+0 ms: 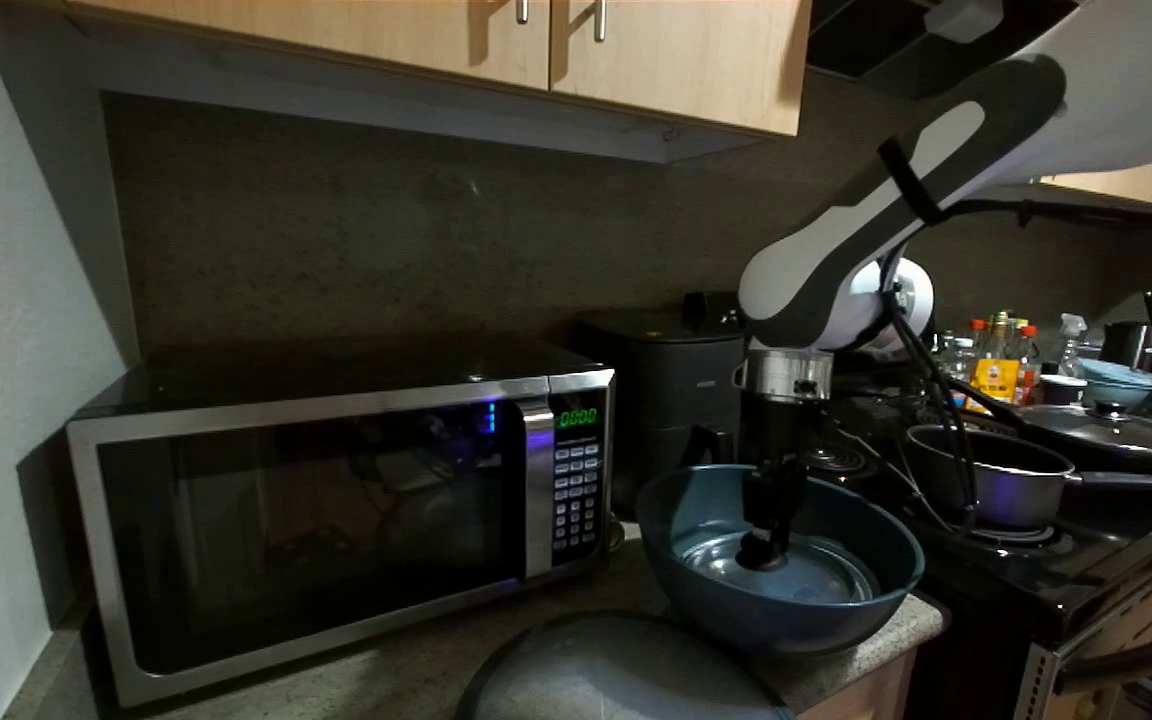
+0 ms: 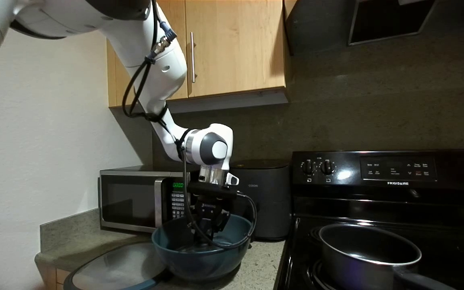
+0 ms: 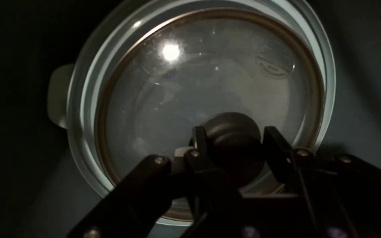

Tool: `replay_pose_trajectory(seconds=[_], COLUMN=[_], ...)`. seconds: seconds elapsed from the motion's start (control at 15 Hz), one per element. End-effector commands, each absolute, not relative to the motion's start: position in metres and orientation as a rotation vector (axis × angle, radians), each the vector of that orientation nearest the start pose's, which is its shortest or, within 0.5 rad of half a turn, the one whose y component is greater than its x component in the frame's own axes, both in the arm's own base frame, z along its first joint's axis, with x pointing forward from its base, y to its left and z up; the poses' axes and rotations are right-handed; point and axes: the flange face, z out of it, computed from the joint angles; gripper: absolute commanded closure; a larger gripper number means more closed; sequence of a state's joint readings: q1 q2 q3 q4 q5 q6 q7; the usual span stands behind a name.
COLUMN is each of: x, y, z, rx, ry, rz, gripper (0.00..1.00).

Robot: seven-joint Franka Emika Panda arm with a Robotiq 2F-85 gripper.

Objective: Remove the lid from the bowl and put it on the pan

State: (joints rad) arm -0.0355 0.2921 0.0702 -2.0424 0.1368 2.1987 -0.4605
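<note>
Hanging inside the blue bowl (image 1: 786,628), the pincer (image 3: 235,133) is set narrow.
A glass lid (image 3: 203,92) is clasped by its dark round knob (image 3: 232,127).

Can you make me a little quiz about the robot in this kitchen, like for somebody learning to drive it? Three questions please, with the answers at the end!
1. True or false: the open pan is on the stove.

2. What big thing is the lid inside?

3. Pick one. In the wrist view, what is between the gripper's two fingers?
A) the pan's rim
B) the lid's knob
C) the pan's handle

Key:
1. True.
2. The blue bowl.
3. B. The knob has one finger on each side.
</note>
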Motion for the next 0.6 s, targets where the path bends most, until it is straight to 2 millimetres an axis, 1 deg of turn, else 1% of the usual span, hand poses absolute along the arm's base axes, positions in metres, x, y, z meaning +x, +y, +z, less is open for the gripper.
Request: replay_pose_trajectory(seconds=[0.0,0.13,0.33,0.47,0.53], x=[0.572,0.567,0.552,0.549,0.564], y=[0.049,0.069,0.094,0.104,0.1], z=[0.332,0.358,0.404,0.426,0.406], rx=[-2.913,-2.909,-2.908,-2.904,-2.91], ry=[-0.641,-0.697,-0.792,-0.81,-0.808], rz=[0.032,-0.054,-0.19,-0.25,-0.169], gripper=[0.78,0.78,0.78,0.78,0.53])
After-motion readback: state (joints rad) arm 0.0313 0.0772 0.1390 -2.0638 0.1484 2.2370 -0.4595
